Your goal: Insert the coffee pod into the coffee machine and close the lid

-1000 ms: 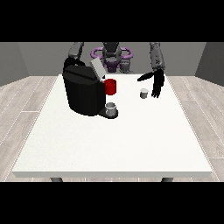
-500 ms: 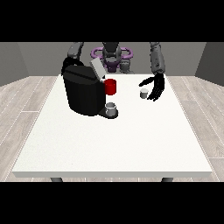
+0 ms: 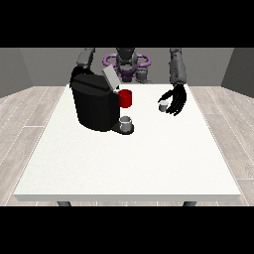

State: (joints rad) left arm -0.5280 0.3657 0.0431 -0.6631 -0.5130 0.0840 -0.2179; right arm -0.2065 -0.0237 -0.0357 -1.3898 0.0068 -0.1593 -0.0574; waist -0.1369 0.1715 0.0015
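We start at the view's left, where the black coffee machine (image 3: 94,105) stands on the white table (image 3: 129,158). Its grey lid (image 3: 110,78) is tilted up, open, at the machine's top. A red part (image 3: 126,98) sticks out from the machine's front, and below it a small grey cup (image 3: 126,122) sits on the machine's base.

Behind the machine we see an arm (image 3: 87,58) coming down at the view's left; its hand is hidden by the machine, so we cannot tell how its fingers lie.

Moving right, the pod (image 3: 162,105), small and grey, stands upright on the table. It lies just at the tips of the fingers (image 3: 171,105) of the hand at the view's right (image 3: 176,100), on the machine's side of them and well apart from the machine itself. That hand hangs from its grey forearm with the fingers curved downward and inward toward the pod, spread fairly wide. We cannot tell whether the fingertips touch the pod; they do not close round it. The thumb sits on the far side of the pod.
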